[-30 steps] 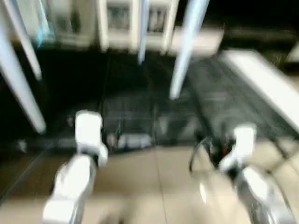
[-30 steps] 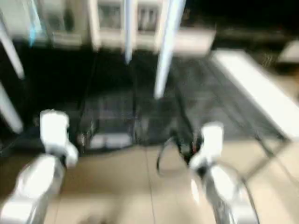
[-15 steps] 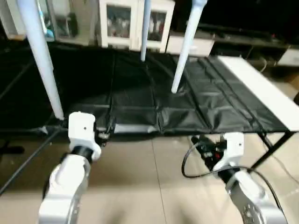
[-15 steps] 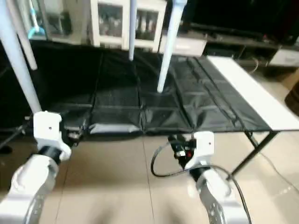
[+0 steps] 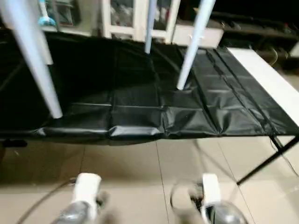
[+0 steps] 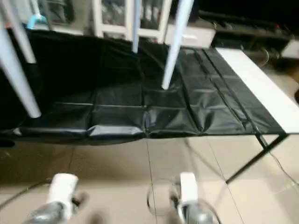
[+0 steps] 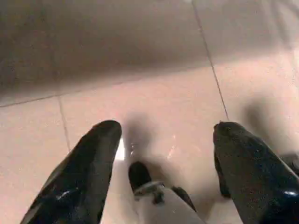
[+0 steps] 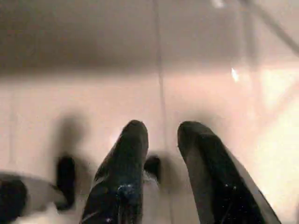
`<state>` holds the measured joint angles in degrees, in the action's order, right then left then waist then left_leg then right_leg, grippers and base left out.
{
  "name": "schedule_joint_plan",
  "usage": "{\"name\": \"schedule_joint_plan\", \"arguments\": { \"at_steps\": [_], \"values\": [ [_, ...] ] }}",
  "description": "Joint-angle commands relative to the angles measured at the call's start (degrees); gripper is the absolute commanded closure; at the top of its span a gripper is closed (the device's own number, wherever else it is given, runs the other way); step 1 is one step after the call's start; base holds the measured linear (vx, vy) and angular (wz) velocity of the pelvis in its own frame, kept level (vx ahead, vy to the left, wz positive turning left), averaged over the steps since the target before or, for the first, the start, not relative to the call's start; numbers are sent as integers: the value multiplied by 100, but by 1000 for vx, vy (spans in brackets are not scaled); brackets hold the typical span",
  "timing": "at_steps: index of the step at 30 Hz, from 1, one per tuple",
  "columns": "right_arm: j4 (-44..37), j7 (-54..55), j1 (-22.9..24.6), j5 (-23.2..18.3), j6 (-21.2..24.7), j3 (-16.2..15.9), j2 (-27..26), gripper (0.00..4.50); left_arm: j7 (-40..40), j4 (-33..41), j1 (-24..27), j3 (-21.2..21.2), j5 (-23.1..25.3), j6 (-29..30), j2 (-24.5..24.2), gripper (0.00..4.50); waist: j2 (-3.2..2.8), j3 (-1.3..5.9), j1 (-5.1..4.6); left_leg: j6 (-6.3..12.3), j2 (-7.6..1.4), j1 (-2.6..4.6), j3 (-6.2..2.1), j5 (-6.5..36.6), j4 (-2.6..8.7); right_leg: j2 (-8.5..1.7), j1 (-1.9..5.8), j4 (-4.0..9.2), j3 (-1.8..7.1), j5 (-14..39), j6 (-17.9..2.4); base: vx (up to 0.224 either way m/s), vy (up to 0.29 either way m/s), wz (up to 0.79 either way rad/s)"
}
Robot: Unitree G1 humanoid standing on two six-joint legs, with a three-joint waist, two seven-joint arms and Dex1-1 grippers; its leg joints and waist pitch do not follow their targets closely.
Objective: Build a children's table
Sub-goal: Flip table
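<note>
White legs upright on black sheet; writing unreadable.

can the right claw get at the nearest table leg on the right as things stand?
Probably not yet. The right claw hangs low over the floor tiles, empty, in front of the black-covered bench. That leg stands well beyond the bench edge, though nothing blocks the way.

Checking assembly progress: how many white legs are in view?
4, all reaching down to the black-covered table: near left leg, far left leg, far middle leg, near right leg. Their upper ends are cut off by the picture edge.
</note>
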<state>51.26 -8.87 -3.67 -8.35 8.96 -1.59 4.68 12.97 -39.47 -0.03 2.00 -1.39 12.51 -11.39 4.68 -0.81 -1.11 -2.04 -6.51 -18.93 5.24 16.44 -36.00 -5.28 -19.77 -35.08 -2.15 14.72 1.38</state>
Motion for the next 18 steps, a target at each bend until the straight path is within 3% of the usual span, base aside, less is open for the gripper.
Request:
{"name": "schedule_joint_plan", "arguments": {
  "at_steps": [1, 2, 5, 6, 7, 9, 10, 11, 12, 13, 14, 15, 16, 17, 18],
  "values": [
    [216, 40, -75, 28, -282, 133, -5, 320, 45, -89, -59, -103, -76, -470, 49, 99, -116, 126, 23, 1087, -556, -3, -106, -789, 459, -429, 186, 271, 185, -655, -1760, -59, 6, -1],
    [250, 14, -104, -3, -395, 187, -21, 320, 59, -95, -81, -167, -138, -617, 69, 99, -126, 116, 22, 1041, -581, -23, -110, -603, 480, -430, 196, 272, 172, -620, -1792, -73, 0, -2],
    [234, -176, -151, -205, -789, 425, -50, 320, 166, -159, -109, -260, -213, -1002, 99, 99, -128, 45, 20, 694, -674, -40, 0, 518, 577, -442, 154, 312, 170, -174, -1828, -77, -11, 1],
    [271, -225, -169, -179, -1038, 438, -23, 320, 181, -219, -118, -271, -176, -1249, 111, 99, -129, 28, 32, 456, -704, -32, 50, 987, 612, -448, 132, 356, 180, 188, -1748, -72, -7, 2],
    [173, -274, -146, -129, -1270, 411, 8, 320, 178, -160, -92, -281, -154, -1496, 115, 99, -121, 19, 49, 270, -716, -30, 85, 1162, 627, -454, 114, 387, 193, 381, -1651, -72, -7, 2],
    [-828, -582, 165, -123, -1729, 318, 78, 320, 9, 441, 110, -227, 27, -2046, -32, 99, -146, 25, 93, 178, -746, -42, 149, 1115, 625, -441, 124, 408, 211, 243, -1483, 0, 0, 0],
    [-1929, -773, 444, -358, -1730, 344, 109, 320, -53, 1170, 272, -357, -25, -2257, -145, 99, -177, 28, 104, 218, -755, -73, 149, 887, 639, -424, 143, 342, 211, -37, -1406, 0, 0, 0],
    [-2330, -834, 539, -456, -1662, 355, 120, 320, -63, 1442, 325, -421, -69, -2263, -172, 99, -199, 11, 140, 225, -777, -72, 159, 905, 661, -414, 154, 352, 207, -100, -1336, 0, 0, 0],
    [-3179, -942, 711, -674, -1431, 359, 161, 320, -10, 2098, 413, -576, -252, -2133, -188, 99, -189, 34, 134, 250, -771, -37, 180, 905, 645, -389, 101, 326, 202, -167, -1306, 0, 0, 0],
    [-3673, -981, 787, -791, -1278, 348, 199, 320, 35, 2548, 443, -637, -350, -2010, -198, 99, -189, 28, 179, 260, -777, -36, 194, 793, 644, -385, 124, 318, 215, -328, -1331, 0, 0, 0],
    [-4597, -986, 881, -932, -994, 306, 302, 320, 162, 3561, 435, -681, -590, -1626, -183, 99, -207, 36, 188, 261, -783, -27, 199, 688, 633, -383, 96, 296, 212, -452, -1358, 0, 0, 0],
    [-4760, -987, 892, -937, -968, 297, 318, 320, 203, 3774, 421, -680, -664, -1552, -165, 99, -212, 26, 221, 248, -775, -5, 230, 547, 624, -353, 79, 281, 202, -598, -1393, 0, 0, 0],
    [-5081, -924, 874, -922, -888, 271, 338, 320, 179, 4188, 329, -580, -710, -1383, -80, 99, -323, 16, 239, 184, -737, 3, 264, 562, 627, -317, 48, 276, 195, -523, -1389, 0, 0, 0],
    [-5186, -905, 865, -918, -865, 259, 343, 320, 161, 4318, 297, -527, -707, -1321, -41, 99, -239, 28, 225, 162, -736, 4, 296, 523, 608, -303, 58, 296, 201, -523, -1369, 0, 0, 0],
    [-5479, -863, 836, -906, -845, 222, 351, 320, 105, 4677, 204, -356, -682, -1192, 79, 99, -293, 3, 248, 46, -726, -6, 319, 685, 642, -288, 52, 319, 205, -247, -1301, 0, 0, 0]
  ]
}}
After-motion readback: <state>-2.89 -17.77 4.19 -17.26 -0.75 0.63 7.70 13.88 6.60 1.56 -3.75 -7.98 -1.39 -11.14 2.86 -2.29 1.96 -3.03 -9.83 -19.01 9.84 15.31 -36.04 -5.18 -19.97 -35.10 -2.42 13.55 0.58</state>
